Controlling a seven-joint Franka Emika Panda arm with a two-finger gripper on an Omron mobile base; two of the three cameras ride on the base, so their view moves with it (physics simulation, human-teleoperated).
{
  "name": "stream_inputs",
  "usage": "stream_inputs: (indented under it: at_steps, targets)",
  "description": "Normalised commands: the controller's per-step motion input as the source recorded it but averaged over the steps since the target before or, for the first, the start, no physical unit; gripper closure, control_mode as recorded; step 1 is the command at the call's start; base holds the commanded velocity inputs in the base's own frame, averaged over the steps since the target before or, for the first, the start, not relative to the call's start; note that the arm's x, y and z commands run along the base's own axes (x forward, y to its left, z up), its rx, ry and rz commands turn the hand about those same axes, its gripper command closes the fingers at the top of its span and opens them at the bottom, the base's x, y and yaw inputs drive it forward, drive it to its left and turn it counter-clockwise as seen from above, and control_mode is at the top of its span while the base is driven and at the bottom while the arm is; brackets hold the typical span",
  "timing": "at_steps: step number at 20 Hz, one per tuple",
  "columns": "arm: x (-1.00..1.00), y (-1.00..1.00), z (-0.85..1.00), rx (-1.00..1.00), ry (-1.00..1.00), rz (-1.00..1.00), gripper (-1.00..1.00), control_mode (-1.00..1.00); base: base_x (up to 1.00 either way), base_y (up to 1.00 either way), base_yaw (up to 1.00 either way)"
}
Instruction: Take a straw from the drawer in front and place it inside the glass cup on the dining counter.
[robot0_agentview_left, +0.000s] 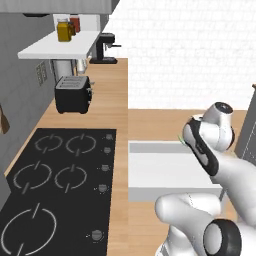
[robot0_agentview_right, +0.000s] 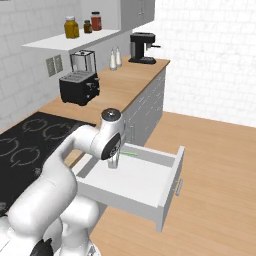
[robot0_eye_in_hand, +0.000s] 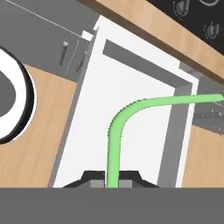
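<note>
The white drawer (robot0_agentview_right: 167, 186) stands pulled open below the wood counter, its white inside (robot0_eye_in_hand: 127, 113) under my hand. My gripper (robot0_eye_in_hand: 112, 182) is shut on the light-green straw (robot0_eye_in_hand: 114, 144), which rises from between the dark fingertips (robot0_eye_in_hand: 92, 177), bends and runs off to the right. From the right base view, the gripper (robot0_agentview_right: 114, 163) hangs well above the drawer's floor with the straw (robot0_agentview_right: 131, 154) sticking out sideways. In the left base view the arm covers the hand over the drawer (robot0_agentview_left: 155, 170). The glass cup is out of view.
A black cooktop (robot0_agentview_left: 55, 185) is set into the counter left of the drawer. Farther back stand a black toaster (robot0_agentview_right: 79, 87) and a coffee machine (robot0_agentview_right: 142, 47). Jars (robot0_agentview_right: 72, 27) sit on a white shelf. Grey cabinet drawers (robot0_agentview_right: 147, 107) line the counter front above the wood floor (robot0_agentview_right: 220, 165).
</note>
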Motion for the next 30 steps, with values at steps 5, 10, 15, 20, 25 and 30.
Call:
stream_inputs:
  at_steps: [5, 10, 15, 20, 25, 30]
  targets:
    - [-0.52, 0.02, 1.00, 0.16, 0.12, 0.00, 1.00, -1.00, 0.00, 0.00, 0.00]
    - [-0.31, 0.15, 0.66, 0.05, 0.20, -0.03, 1.00, -1.00, 0.00, 0.00, 0.00]
    - [-0.02, 0.06, 0.00, -0.01, 0.06, -0.01, 1.00, -1.00, 0.00, 0.00, 0.00]
    - [-0.06, 0.00, 0.00, 0.00, -0.02, 0.00, 1.00, 1.00, -0.55, 0.00, -0.19]
    - [0.00, 0.00, 0.00, 0.00, 0.00, 0.00, 1.00, 1.00, -0.56, 0.06, -0.72]
    - [0.00, 0.00, 0.00, 0.00, 0.00, 0.00, 1.00, 1.00, -0.31, 0.02, -0.85]
